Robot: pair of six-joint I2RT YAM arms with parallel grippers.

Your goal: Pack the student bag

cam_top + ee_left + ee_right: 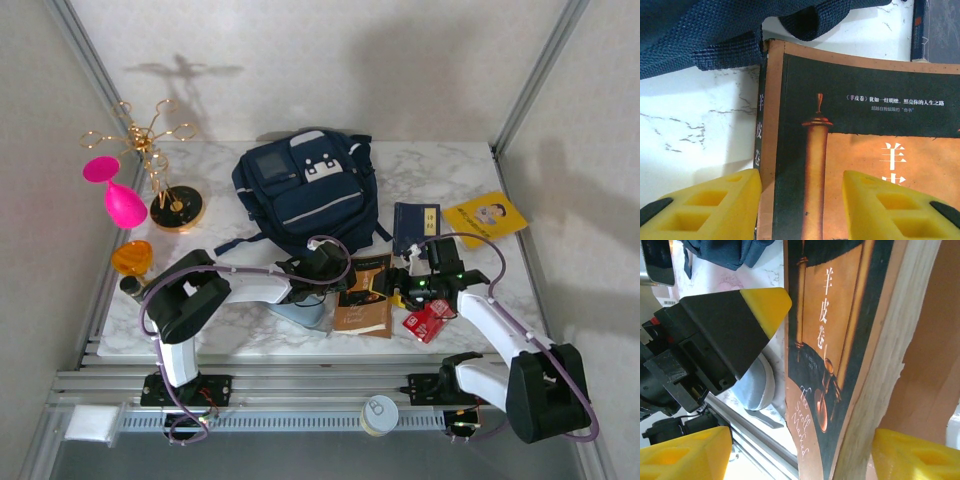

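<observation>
Beyond left claw (800, 200) lies navy, white-patched student bag (305, 190).

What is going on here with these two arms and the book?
Both arms are at the dark-and-orange book lying on the marble table in front of the student bag. The left gripper straddles its spine edge; the right gripper straddles the opposite page edge. Both have jaws apart. The book is not yet in the bag.
</observation>
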